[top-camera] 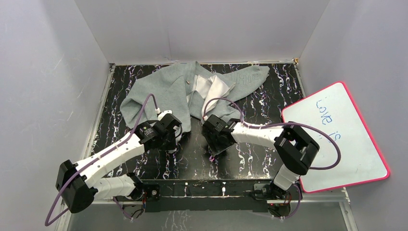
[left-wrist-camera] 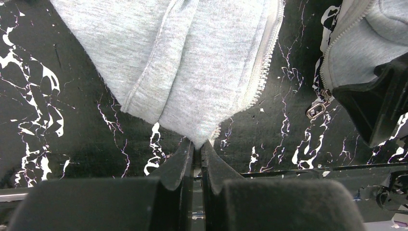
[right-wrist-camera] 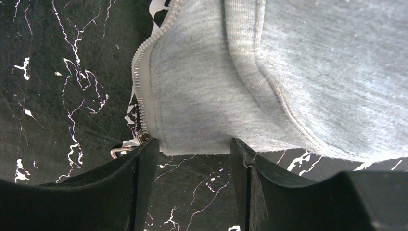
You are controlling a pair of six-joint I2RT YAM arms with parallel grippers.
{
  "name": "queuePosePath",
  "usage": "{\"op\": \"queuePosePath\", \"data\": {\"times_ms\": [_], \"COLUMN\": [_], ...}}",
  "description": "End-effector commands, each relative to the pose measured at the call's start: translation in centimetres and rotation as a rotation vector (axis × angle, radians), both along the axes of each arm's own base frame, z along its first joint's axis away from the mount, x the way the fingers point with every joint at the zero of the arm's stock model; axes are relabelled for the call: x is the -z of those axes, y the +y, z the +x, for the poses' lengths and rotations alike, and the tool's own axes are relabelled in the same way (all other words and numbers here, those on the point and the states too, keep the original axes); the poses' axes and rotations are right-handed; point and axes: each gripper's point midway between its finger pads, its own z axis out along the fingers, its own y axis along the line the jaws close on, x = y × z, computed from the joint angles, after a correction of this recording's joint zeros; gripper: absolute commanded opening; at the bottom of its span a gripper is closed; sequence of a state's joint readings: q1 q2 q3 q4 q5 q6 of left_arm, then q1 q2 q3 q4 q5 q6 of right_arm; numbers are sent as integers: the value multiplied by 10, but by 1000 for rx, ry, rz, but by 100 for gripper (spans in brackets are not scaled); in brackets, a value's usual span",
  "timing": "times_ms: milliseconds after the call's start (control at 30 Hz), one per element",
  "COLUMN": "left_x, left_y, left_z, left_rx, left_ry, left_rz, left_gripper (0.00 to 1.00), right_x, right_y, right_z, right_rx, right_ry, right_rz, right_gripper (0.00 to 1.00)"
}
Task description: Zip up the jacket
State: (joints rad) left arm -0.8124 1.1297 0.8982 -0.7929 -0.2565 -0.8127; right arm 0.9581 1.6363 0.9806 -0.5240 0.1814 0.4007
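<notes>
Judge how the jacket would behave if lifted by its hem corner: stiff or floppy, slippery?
Probably floppy: the jacket lies crumpled in soft folds, so the rest would sag and drag. Its fleece looks grippy; the left tool, shut on the corner, should hold without slipping.

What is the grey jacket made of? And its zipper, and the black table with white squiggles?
The jacket looks like soft knit cloth, probably fleece: matte, fuzzy, folding limply. Its zipper teeth are pale, maybe plastic or painted metal. The zipper pull shines like metal. The table looks hard and smooth, with a marble pattern that is likely printed.
</notes>
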Motion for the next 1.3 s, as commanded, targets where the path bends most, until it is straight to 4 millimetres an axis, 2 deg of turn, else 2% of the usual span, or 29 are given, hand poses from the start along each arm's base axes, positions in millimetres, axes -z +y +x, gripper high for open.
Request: {"op": "queuePosePath", "data": {"times_ms": [0,333,433,633,800,867,1067,1267], "left_x": [-6,-5,-4,-5,-7,-7,-10,-14], "left_y": [9,9,10,10,12,12,9,1], "left_z": [0,-1,-1,-1,-1,-1,-2,-3], "left_rx": [-31,-26,-25,-22,-22,-23,-27,-28], "left_ry": [-27,-28,-26,-27,-31,-32,-34,-44], "left_rz": [-1,-2,2,4,7,7,-16,-84], "left_gripper": [0,0,0,0,0,0,0,0], "right_x": [-7,8,16,36,41,39,18,-22], "right_y": [19,10,6,-4,-3,-2,9,33], "right_z": [7,1,-6,-23,-29,-28,-20,-12], "right_rx": [-9,-3,0,7,7,8,43,112], "right_ry": [-22,-11,6,47,61,59,32,-2], "right_rz": [39,-10,-24,-69,-73,-75,-32,112], "right_gripper": [63,62,58,40,15,0,0,0]}}
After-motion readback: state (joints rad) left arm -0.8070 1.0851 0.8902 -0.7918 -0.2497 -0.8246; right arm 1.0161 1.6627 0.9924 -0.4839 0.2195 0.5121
